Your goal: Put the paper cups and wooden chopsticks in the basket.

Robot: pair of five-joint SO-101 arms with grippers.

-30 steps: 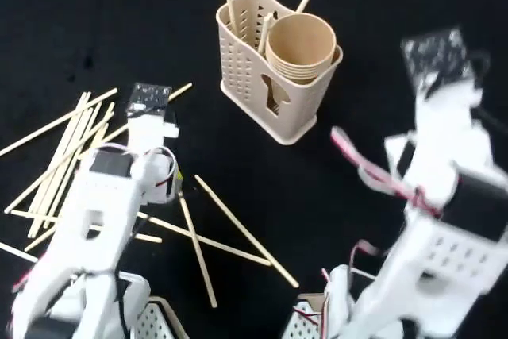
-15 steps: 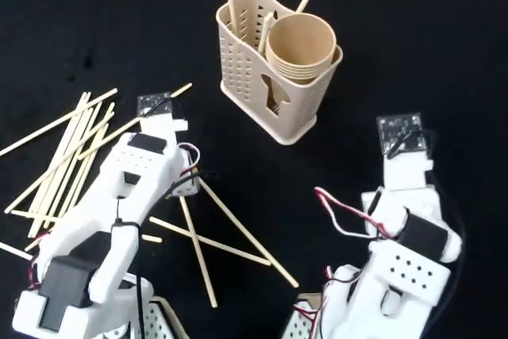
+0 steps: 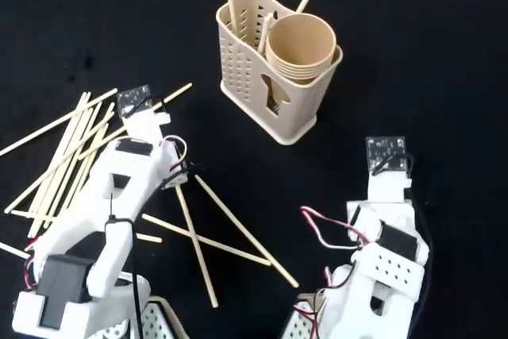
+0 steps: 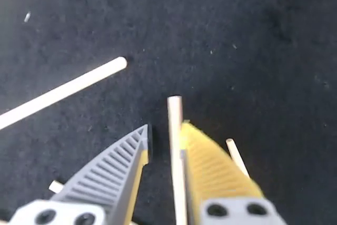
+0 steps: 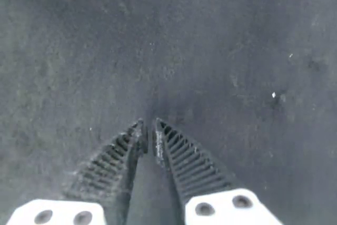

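Judging from its look, the pale, round wooden chopstick (image 4: 174, 110) lying between the jaws of the left gripper (image 4: 164, 128) was a light, stiff, smooth rod, nearly weightless but apt to roll on the cloth or twist in a pinch. The left gripper was spread open around it. The yellow ribbed jaw sat just beside one flank, the grey ribbed jaw stood apart on the other, and the stick's blunt cut end poked out past the tips. A hold that near the end would probably let the long free length sag and swing. A hold nearer the middle looked steadier, though an end hold might suit dropping the stick upright. The ribbing should help bite on the slick wood. From above, the white left arm (image 3: 111, 196) stood over the near ends of several crossed loose chopsticks (image 3: 208, 241) on the matte black table (image 3: 413, 61). A fanned bundle of more chopsticks (image 3: 67, 156) lay on that arm's outer side. Toward the far edge stood the cream perforated plastic basket (image 3: 254, 77), hard-walled and divided. One compartment held a nested stack of tan paper cups (image 3: 302, 37), thin-walled and likely easy to crush. A few upright chopsticks (image 3: 229, 1) stood in the other. The right gripper (image 5: 149, 127) was closed on nothing, its dark ribbed jaws almost touching over bare cloth. The white right arm (image 3: 385, 252) stood at the near edge, well apart from the basket.
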